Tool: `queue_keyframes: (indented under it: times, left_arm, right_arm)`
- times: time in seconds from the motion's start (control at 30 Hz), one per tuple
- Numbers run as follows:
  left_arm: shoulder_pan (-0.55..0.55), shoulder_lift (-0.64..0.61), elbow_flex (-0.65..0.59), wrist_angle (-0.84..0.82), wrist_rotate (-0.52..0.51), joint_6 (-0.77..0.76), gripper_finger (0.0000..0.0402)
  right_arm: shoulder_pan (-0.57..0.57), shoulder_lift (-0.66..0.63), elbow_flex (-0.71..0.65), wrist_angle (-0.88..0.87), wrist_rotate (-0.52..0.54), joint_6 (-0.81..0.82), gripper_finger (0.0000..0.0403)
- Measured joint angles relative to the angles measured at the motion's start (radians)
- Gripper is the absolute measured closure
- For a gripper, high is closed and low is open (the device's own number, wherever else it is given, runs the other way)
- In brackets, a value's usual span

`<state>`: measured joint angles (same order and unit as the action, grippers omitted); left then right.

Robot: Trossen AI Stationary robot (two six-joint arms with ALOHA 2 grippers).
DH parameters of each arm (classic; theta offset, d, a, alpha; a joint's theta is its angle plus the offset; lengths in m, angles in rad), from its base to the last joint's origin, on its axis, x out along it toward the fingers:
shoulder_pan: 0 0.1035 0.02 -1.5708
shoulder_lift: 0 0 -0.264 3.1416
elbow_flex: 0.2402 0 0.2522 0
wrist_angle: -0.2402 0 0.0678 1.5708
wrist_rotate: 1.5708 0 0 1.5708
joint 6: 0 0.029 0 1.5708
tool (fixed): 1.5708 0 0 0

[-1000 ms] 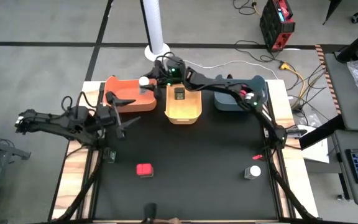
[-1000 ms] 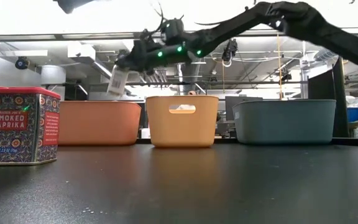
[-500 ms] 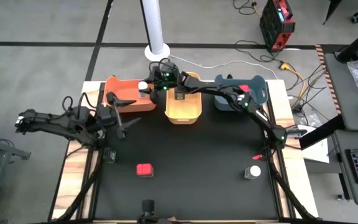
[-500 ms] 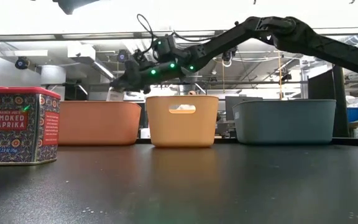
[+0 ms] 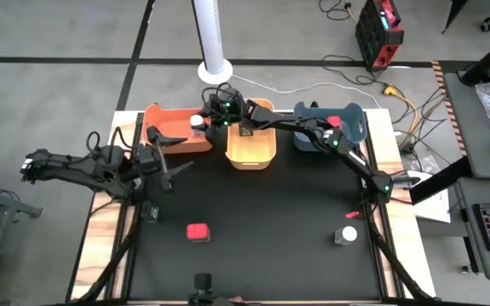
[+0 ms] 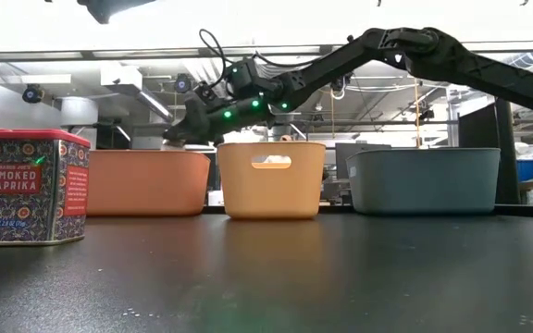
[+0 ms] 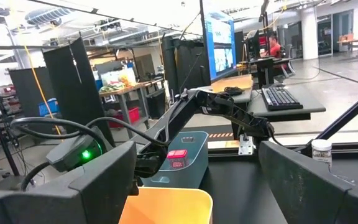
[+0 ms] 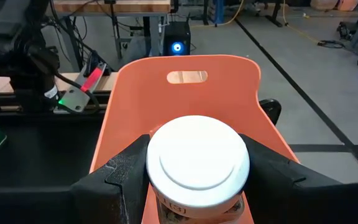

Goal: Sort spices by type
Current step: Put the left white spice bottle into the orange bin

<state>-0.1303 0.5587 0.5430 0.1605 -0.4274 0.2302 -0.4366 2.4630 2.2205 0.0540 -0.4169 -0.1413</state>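
Held jar: clear, white-capped [image 8: 197,158], clamped between the fingers of the right pincer [image 5: 201,121], cap up, long axis upright.
Jar's place: above the right end of the orange bin [image 5: 156,119], at the desk's far edge toward the far-left corner; not yet resting inside.
Key relation: bin floor straight below the jar, seen in the right wrist view as orange walls [image 8: 185,93] around the cap; a downward move or a plain release likely all that remains.
Right pincer: half closed, gripping the jar by its sides; arm stretched across the yellow bin [image 5: 251,146] from the desk's right edge.
Left pincer: [image 5: 167,174] spread wide, holding nothing, waiting near the desk's left edge, just in front of the orange bin.
Nearer arm for the drop: right, already over the bin.
Other spices: red box [image 5: 197,231] near the front edge, left of centre; second white-capped jar [image 5: 348,235] near the front-right corner; black box [image 5: 245,129] in the yellow bin; red box [image 7: 177,155] in the blue-grey bin [image 5: 356,119].
Risk: jar tipping on landing if released high.
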Motion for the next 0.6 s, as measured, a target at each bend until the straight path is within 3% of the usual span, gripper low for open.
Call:
queue_keyframes:
  times: [0.6]
  left_arm:
    - [0.0, 0.005, 0.0, -0.001, 0.0, 0.0, 0.0078]
  right_arm:
    - [0.019, 0.0, -0.003, -0.074, 0.094, -0.031, 0.0206]
